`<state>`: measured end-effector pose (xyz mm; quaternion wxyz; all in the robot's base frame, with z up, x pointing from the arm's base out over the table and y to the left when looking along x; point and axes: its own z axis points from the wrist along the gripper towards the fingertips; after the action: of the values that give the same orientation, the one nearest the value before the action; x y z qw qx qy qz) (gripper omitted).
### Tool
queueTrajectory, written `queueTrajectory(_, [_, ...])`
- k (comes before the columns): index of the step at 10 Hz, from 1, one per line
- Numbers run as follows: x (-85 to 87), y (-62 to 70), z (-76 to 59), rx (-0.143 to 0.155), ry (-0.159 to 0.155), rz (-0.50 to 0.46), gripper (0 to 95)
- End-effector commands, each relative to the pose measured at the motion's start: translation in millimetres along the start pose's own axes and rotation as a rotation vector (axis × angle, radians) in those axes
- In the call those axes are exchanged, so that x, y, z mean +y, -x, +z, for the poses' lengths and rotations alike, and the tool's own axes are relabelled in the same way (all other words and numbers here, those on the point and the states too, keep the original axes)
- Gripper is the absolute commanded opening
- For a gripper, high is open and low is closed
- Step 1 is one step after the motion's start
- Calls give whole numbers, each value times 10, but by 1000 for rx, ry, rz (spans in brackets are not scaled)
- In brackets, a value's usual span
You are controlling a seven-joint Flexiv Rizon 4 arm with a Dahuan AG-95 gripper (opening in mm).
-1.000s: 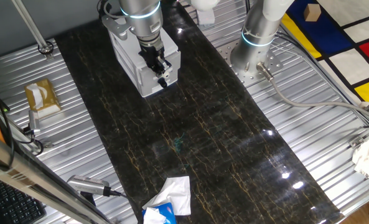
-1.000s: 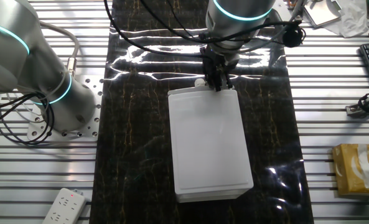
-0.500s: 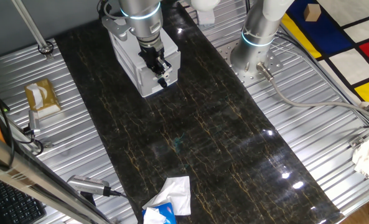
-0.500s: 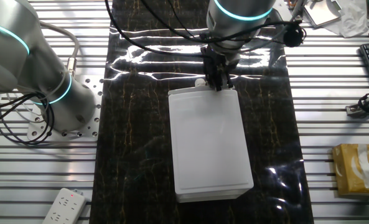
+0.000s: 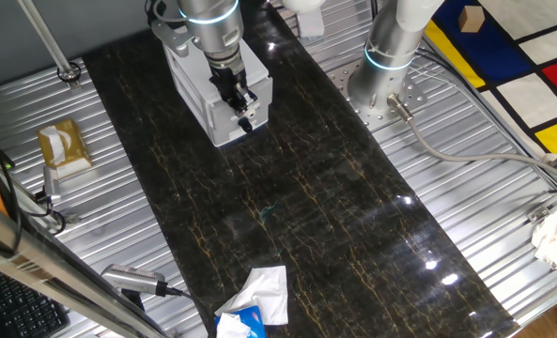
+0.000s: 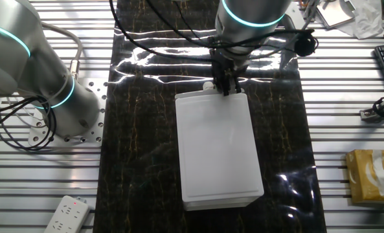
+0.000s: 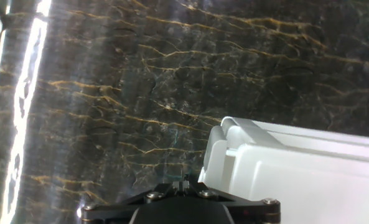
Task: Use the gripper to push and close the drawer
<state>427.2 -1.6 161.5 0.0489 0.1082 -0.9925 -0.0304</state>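
The small white cabinet stands at the far end of the dark marble mat. Its drawer has its front panel about flush with the cabinet body. From above, the round knob pokes out past the cabinet top. My gripper is shut and empty, with its tip against the drawer front just right of the knob; it also shows in the other fixed view. In the hand view the closed fingertips sit beside the white drawer corner.
The second arm's silver base stands beside the mat, near the cabinet. A crumpled white tissue lies at the mat's near end. A tissue box and a power strip lie off the mat on the ribbed metal table.
Almost nothing. The arm's upper part has shifted slightly; the gripper tip stays at the drawer front and the drawer shows no visible movement.
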Motion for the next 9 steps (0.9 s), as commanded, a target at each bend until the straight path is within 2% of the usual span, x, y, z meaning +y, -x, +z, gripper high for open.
queueTrajectory(1, [0, -4, -5, 3, 3, 28, 0])
queueTrajectory(3, [0, -4, -5, 1, 20, 45, 0])
queueTrajectory(4, [0, -4, -5, 11, 16, 55, 0])
queueTrajectory(8, [0, -4, -5, 17, 6, 57, 0])
queueTrajectory(9, [0, -4, -5, 24, -7, 65, 0])
